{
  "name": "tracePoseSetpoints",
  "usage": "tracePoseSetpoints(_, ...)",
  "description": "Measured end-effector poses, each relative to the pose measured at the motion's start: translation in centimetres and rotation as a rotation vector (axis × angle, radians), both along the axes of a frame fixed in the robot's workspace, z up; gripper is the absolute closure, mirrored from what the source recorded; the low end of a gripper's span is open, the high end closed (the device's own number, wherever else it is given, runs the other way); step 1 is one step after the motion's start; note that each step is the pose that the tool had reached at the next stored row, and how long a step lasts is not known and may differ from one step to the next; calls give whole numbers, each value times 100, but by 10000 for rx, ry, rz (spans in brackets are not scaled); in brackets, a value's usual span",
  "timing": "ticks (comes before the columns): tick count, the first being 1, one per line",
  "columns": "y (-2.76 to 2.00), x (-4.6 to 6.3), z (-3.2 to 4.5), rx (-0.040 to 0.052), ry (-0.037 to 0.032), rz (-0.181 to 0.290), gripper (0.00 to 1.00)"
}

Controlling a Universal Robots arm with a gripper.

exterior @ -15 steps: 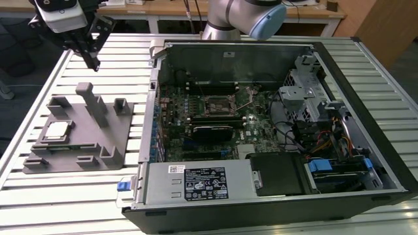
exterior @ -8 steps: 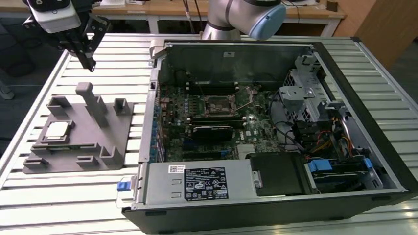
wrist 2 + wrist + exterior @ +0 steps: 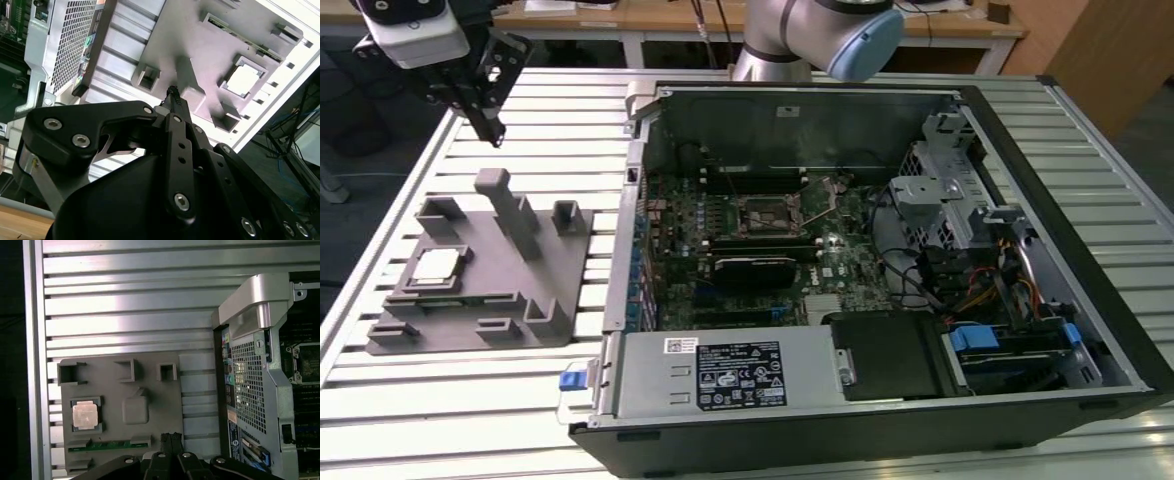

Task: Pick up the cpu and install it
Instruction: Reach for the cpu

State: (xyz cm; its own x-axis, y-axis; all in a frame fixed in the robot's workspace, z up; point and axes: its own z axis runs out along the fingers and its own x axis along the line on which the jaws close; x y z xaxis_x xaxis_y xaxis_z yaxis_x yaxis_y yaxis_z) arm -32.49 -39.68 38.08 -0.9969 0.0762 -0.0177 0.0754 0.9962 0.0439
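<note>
One flat square silver-topped cpu (image 3: pixel 438 266), recessed in grey plastic fixture (image 3: pixel 520 305): likely light, rigid, fragile; grip opposite edges. Black gripper (image 3: pixel 491 128) above fixture, jaws clenched, empty.

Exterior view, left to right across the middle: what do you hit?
cpu → fixture post → socket → drive cage → case's right wall
</note>
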Motion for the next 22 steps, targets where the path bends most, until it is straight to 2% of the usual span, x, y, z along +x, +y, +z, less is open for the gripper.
tracePoseSetpoints(11,0,-155,-9,-1,3,-1,89)
tracePoseSetpoints(22,-3,-471,-25,0,2,-1,89)
